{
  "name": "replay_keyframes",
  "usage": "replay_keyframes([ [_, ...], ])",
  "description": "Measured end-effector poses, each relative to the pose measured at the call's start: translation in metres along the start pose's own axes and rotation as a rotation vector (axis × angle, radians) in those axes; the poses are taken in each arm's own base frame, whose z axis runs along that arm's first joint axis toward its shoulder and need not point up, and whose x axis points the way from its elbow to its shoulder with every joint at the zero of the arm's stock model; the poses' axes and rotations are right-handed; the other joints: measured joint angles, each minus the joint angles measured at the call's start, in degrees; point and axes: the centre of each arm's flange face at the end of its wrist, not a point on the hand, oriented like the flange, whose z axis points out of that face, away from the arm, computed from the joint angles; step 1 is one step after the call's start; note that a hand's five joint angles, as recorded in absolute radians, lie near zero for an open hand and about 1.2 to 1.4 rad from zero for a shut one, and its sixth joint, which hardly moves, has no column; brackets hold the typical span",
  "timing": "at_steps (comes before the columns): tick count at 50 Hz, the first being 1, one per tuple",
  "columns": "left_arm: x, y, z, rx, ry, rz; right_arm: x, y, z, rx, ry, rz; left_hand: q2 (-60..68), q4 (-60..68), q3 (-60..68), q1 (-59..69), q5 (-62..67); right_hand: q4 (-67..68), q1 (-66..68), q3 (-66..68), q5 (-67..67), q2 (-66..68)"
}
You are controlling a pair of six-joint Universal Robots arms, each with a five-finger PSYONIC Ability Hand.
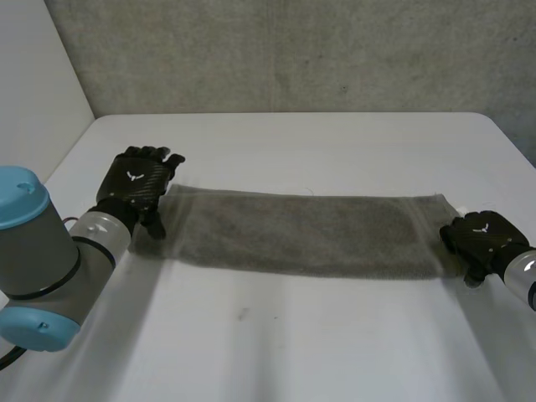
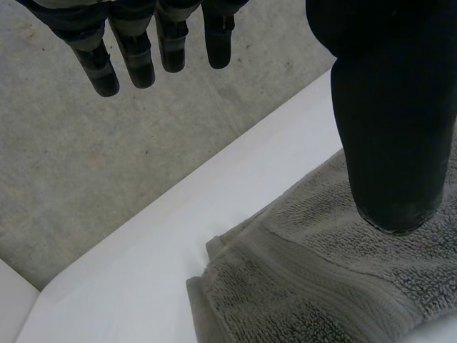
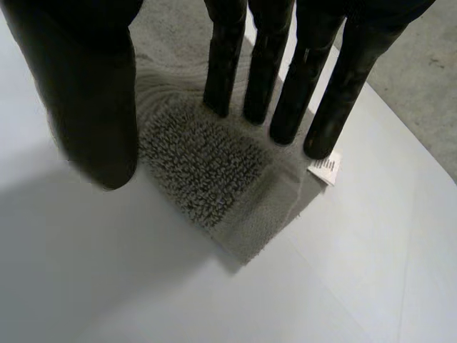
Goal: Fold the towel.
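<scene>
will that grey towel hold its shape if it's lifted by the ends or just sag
Likely floppy: the towel lies limp and flat on the table, so its middle would probably sag. Its looped surface looks grippy, so it is unlikely to slip when pinched.

Your head camera looks down from behind and between the arms, taking in the whole surface (image 1: 335, 142) and the towel (image 1: 301, 230) end to end. Each wrist camera sits close, looking along its palm: the one on the left hand (image 1: 134, 186) sees the towel's left end, the one on the right hand (image 1: 479, 237) its right end. The head view shares both ends.
</scene>
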Motion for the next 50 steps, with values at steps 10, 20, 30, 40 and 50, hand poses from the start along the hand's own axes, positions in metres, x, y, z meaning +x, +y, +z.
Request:
replay_keyframes([
  [10,0.001,0.0,-0.002,-0.003,0.003,0.0,0.018,0.011,0.011,-0.017,0.048,0.008,0.0,0.0,0.0,0.0,0.0,29.6,27.5,29.4,28.4,27.5],
  [20,0.002,0.003,-0.005,-0.014,0.005,-0.001,0.098,0.047,0.007,-0.11,0.24,-0.019,0.0,0.0,0.0,0.0,0.0,29.6,27.5,29.4,28.5,27.5],
  [30,0.0,0.002,-0.005,-0.012,0.001,-0.002,0.158,0.055,-0.01,-0.194,0.332,-0.084,0.0,0.0,0.0,0.0,0.1,29.6,27.5,29.4,28.8,27.5],
  [40,-0.002,-0.007,-0.008,0.015,-0.011,-0.011,0.094,-0.065,-0.008,0.099,0.205,-0.089,0.0,0.0,0.0,0.0,0.1,29.6,27.9,29.4,28.8,28.0],
  [50,-0.001,-0.014,-0.012,0.035,-0.009,-0.057,-0.092,-0.158,-0.025,0.386,-0.171,-0.161,0.0,0.0,0.0,0.0,0.1,29.6,28.0,29.4,28.8,28.0],
])
